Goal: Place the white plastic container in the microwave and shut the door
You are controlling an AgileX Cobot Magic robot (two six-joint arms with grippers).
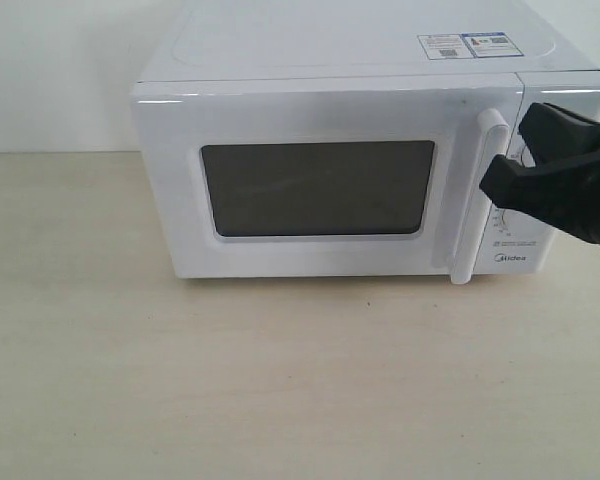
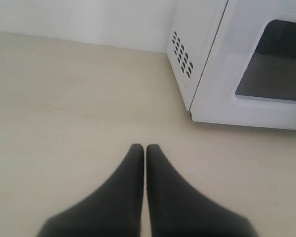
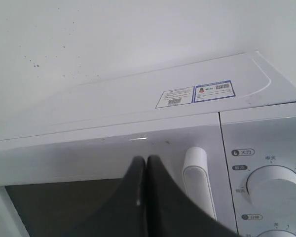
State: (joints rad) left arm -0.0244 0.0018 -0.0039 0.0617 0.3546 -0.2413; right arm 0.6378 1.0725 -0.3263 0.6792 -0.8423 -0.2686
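The white microwave point(image 1: 280, 110) stands on the table with its door point(image 1: 317, 188) shut; the dark window shows nothing inside. The white plastic container is out of view in every frame. My right gripper point(image 1: 510, 155) hangs shut and empty in front of the door's upper right, just beside the vertical bar handle point(image 1: 477, 195). In the right wrist view the gripper point(image 3: 146, 158) sits close to the handle point(image 3: 197, 173) without touching it. My left gripper point(image 2: 145, 146) is shut and empty over bare table, off the microwave's point(image 2: 246, 59) left front corner.
Two round knobs point(image 3: 274, 185) sit on the panel right of the handle, partly hidden by my right arm in the exterior view. Stickers point(image 1: 470, 45) lie on the microwave's top. A white wall stands behind. The pale wooden table point(image 1: 230, 380) stretches in front.
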